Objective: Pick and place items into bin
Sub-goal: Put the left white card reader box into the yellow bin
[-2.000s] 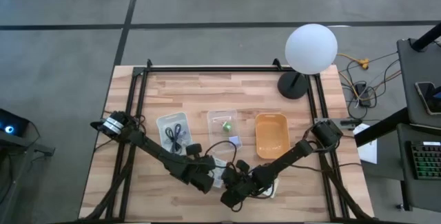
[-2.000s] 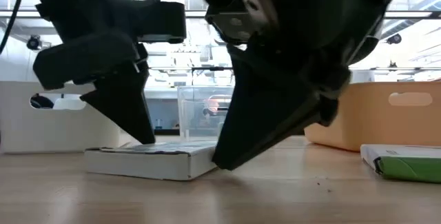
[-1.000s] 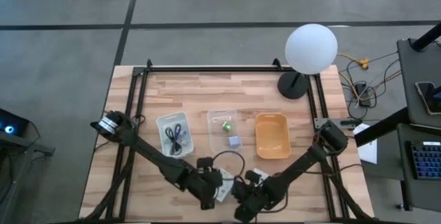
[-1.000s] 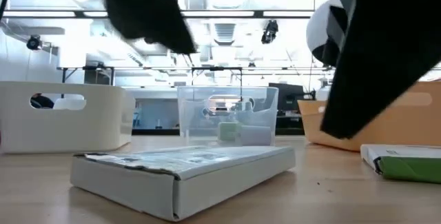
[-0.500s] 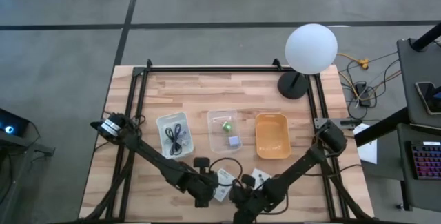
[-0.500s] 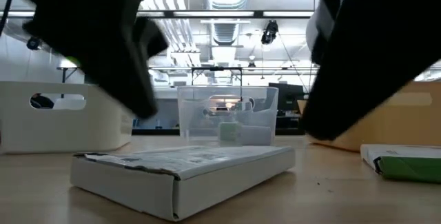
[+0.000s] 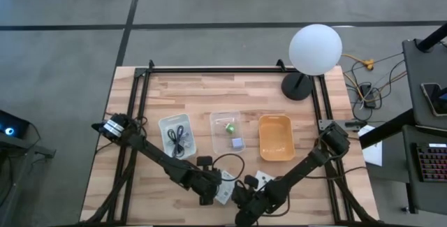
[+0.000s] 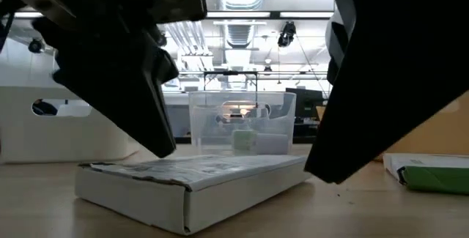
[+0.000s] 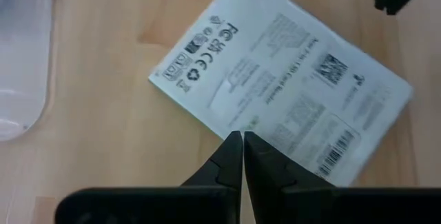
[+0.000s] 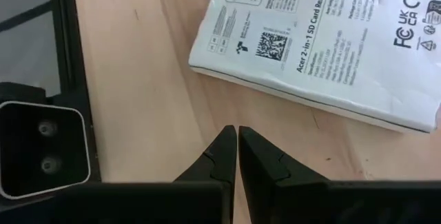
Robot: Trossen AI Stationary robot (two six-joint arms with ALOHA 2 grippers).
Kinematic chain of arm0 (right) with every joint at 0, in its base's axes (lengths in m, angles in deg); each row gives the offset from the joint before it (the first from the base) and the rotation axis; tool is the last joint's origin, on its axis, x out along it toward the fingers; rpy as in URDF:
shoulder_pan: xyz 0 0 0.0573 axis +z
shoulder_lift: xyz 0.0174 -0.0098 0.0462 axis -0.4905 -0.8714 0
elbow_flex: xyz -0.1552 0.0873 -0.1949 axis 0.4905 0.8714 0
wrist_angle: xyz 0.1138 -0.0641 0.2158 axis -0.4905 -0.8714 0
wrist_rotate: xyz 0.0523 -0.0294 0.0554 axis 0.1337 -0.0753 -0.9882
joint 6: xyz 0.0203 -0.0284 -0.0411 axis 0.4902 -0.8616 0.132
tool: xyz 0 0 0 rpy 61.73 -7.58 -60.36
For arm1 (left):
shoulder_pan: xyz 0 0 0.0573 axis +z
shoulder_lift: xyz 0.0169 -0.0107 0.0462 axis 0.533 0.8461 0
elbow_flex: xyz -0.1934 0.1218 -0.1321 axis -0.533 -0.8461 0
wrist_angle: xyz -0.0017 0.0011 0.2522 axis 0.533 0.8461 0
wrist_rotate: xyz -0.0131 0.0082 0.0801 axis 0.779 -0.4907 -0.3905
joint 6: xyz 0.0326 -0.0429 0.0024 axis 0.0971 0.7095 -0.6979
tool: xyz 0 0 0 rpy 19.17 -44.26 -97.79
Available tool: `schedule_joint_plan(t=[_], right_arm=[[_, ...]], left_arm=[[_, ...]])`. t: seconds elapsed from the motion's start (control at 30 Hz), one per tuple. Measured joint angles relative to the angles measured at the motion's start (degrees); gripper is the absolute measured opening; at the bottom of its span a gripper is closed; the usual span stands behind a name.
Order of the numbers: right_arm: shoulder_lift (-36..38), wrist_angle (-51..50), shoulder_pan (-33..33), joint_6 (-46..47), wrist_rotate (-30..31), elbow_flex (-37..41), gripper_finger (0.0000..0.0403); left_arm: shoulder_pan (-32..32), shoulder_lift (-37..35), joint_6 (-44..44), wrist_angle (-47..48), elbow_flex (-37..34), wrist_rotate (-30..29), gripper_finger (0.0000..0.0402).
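A flat white printed box (image 9: 282, 93) lies flat on the wooden table near its front edge (image 8: 190, 183). My left gripper (image 9: 238, 136) is shut, slanting down, with its tips over the box's near long edge. My right gripper (image 10: 238, 129) is shut too. It slants down over bare wood just beside the box's other long side (image 10: 303, 107). In the low view both dark grippers stand low at the box's two ends. A second white packet with a green print (image 8: 429, 173) lies flat on the table to the right. My left gripper's shut tips stand right at the box's printed top, near its edge (image 9: 238, 117), coming from above at a slant. I cannot tell whether they touch it. My right gripper's tips are beside the box and I cannot tell whether they touch the table.
Farther back stand three trays in a row: a white one (image 7: 174, 136) holding black cables, a clear one (image 7: 225, 123) with a green piece, and an orange one (image 7: 275, 137). A lavender cube (image 7: 237, 142) lies in the clear tray. A globe lamp (image 7: 314, 49) stands far right.
My left gripper has moved low over the table to just over the white box, staying shut. The box has moved.
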Motion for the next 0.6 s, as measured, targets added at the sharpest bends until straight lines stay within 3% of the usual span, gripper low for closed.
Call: schedule_joint_plan(t=[0.6], right_arm=[[0.65,-2.83,-1.1,1.28,-2.29,-0.68,0.0014]], left_arm=[[1.61,2.1,0.13,-3.84,-2.98,2.4,0.0]])
